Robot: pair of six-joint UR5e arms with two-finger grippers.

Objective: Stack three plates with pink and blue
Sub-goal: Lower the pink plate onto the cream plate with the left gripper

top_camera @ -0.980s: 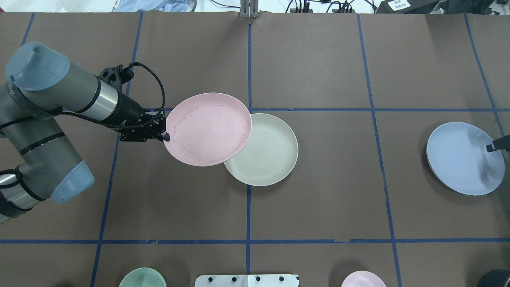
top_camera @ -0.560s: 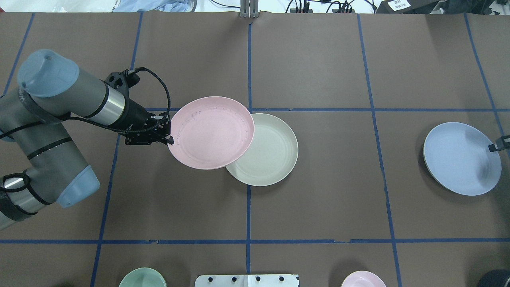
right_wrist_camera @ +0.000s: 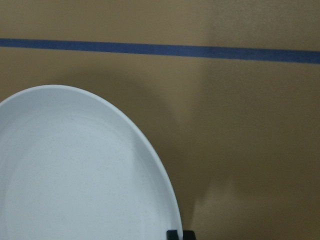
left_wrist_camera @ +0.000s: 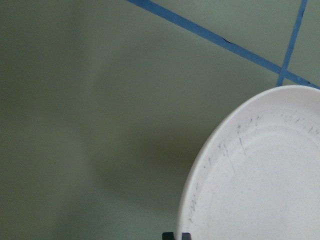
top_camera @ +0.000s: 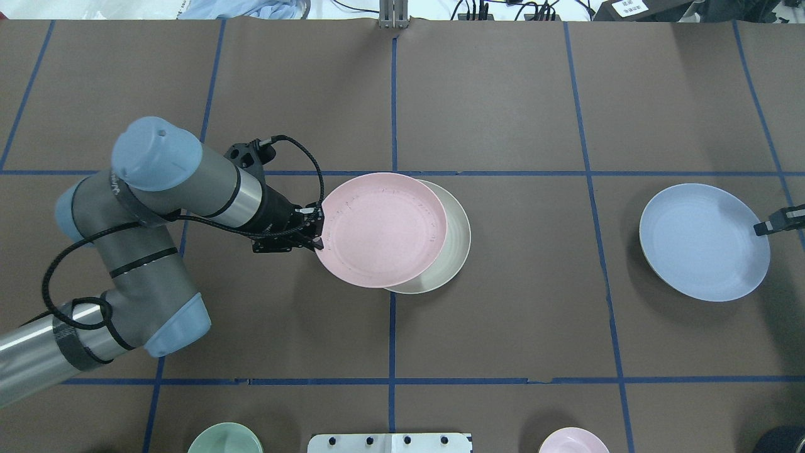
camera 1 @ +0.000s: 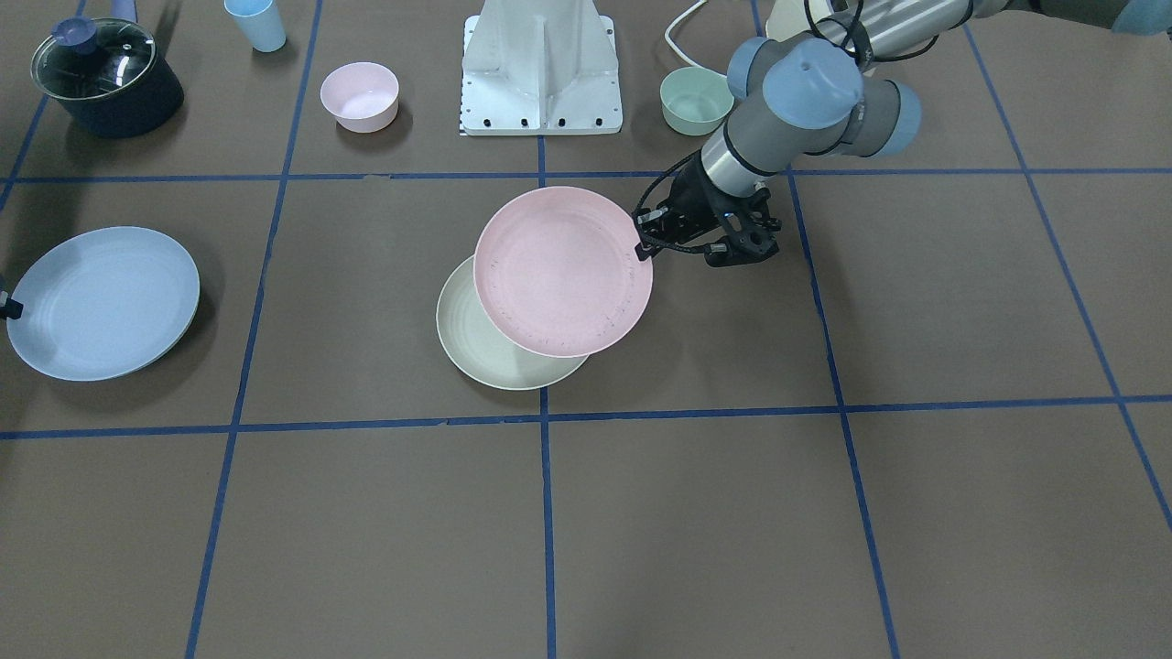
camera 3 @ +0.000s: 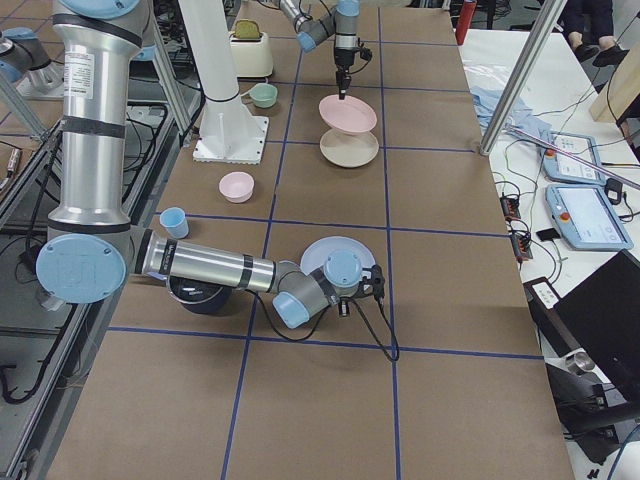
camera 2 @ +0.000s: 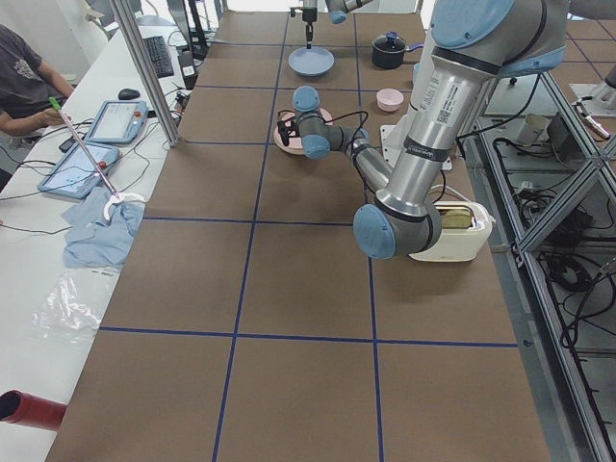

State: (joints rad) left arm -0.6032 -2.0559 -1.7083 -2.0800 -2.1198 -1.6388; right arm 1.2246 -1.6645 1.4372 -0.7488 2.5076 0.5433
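My left gripper (top_camera: 318,240) is shut on the rim of the pink plate (top_camera: 380,229) and holds it in the air, overlapping most of the cream plate (top_camera: 456,242) that lies at the table's middle. The same pair shows in the front view, pink plate (camera 1: 562,272) over cream plate (camera 1: 476,348), with the left gripper (camera 1: 640,251) at the pink rim. My right gripper (top_camera: 762,228) is shut on the rim of the blue plate (top_camera: 704,241) and holds it above the table at the right. The blue plate also shows in the front view (camera 1: 101,302).
A green bowl (camera 1: 696,100), a pink bowl (camera 1: 360,95), a blue cup (camera 1: 255,24) and a dark lidded pot (camera 1: 105,76) stand near the robot's base (camera 1: 542,69). A toaster (camera 2: 448,231) sits beside the base.
My left gripper has carried the pink plate rightward, so it now covers most of the cream plate. My right gripper has moved the blue plate leftward, toward the table's middle.
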